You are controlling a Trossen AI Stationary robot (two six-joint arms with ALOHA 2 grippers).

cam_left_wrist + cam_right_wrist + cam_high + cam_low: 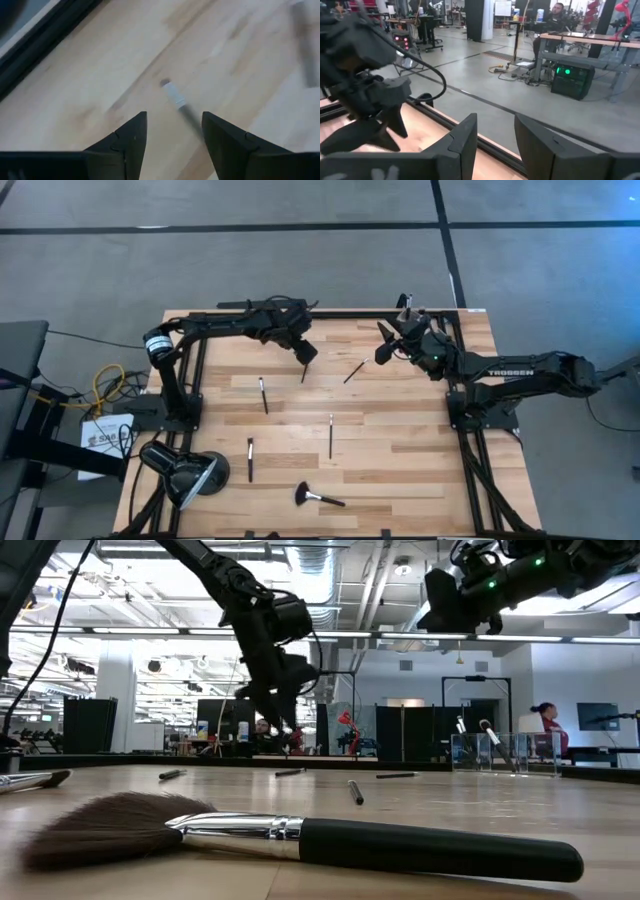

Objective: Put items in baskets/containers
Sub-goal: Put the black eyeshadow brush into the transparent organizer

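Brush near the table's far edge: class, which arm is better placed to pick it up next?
Left. The left tool is open and poised straddling that brush in its wrist view. The right tool is raised, looking out over the table's edge, with nothing between its fingers.

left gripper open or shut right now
Open. In its wrist view the left gripper shows its two dark fingers apart above the wooden table, a thin dark makeup brush lying between them, untouched.
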